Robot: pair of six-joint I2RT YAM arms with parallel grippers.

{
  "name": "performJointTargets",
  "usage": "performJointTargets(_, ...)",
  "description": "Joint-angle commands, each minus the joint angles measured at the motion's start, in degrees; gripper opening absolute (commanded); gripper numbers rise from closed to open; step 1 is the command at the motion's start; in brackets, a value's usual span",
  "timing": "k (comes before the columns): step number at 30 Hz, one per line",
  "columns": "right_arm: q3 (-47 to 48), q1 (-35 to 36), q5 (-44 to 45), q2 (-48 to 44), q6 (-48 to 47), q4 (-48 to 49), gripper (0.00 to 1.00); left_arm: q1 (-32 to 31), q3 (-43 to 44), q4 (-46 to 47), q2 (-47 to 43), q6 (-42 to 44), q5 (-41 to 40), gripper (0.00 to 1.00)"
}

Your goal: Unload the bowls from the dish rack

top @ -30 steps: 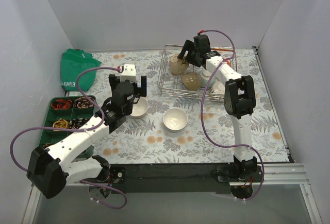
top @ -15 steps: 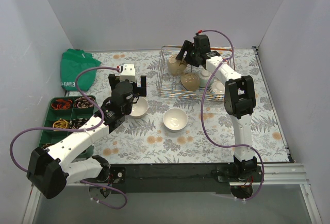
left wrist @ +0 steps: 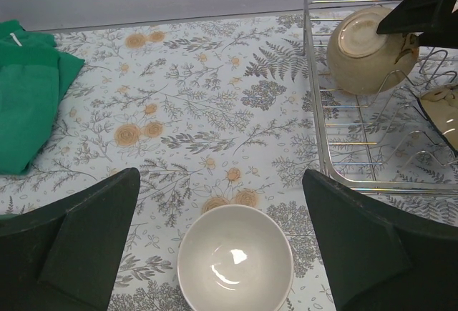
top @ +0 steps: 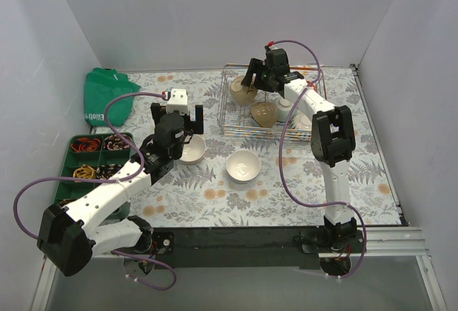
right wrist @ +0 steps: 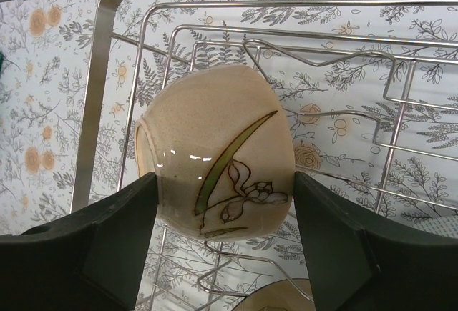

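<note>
My right gripper is over the left end of the silver wire dish rack, shut on a beige bowl with a flower drawing. In the right wrist view both fingers press the sides of that bowl, held tilted above the rack wires. Another beige bowl and two white bowls lean in the rack. My left gripper is open above a white bowl on the table; that bowl lies well below its fingers. A second white bowl stands to its right.
A green compartment tray with small items sits at the left near edge. A green cloth bag lies at the back left, also seen in the left wrist view. The floral tablecloth is walled in by grey panels.
My right gripper, shut on the beige bowl, has moved a little to the left over the rack. The left arm has hardly moved.
</note>
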Motion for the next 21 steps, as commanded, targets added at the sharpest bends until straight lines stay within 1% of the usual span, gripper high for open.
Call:
performJointTargets(1,0.3,0.5,-1.0,-6.0,-2.1,4.3,0.15,0.5,0.2,0.0,-1.6,-0.3,0.4,0.98)
performJointTargets(3,0.0,0.5,-1.1,-6.3,-2.8,4.2,0.12,0.5,0.3,0.0,-1.6,-0.4,0.6,0.98)
performJointTargets(8,-2.4,0.4,-2.8,-7.3,-5.0,7.3,0.11,0.6,0.3,-0.1,-1.3,-0.5,0.7,0.98)
performJointTargets(9,-4.1,0.4,-3.5,-7.5,-5.1,8.1,0.06,0.6,0.3,-0.1,-1.3,-0.5,0.6,0.98)
performJointTargets(12,-6.1,0.6,-4.6,-8.7,-5.6,12.0,0.01,0.6,0.3,-0.1,-1.3,-0.6,0.7,0.98)
performJointTargets(14,-6.0,0.6,-4.9,-9.0,-6.7,13.6,0.01,0.8,0.3,-0.1,-1.2,-0.6,0.7,0.98)
performJointTargets(21,-5.6,0.7,-5.3,-9.6,-10.4,14.3,0.01,0.8,0.3,-0.1,-1.0,-0.7,0.7,0.98)
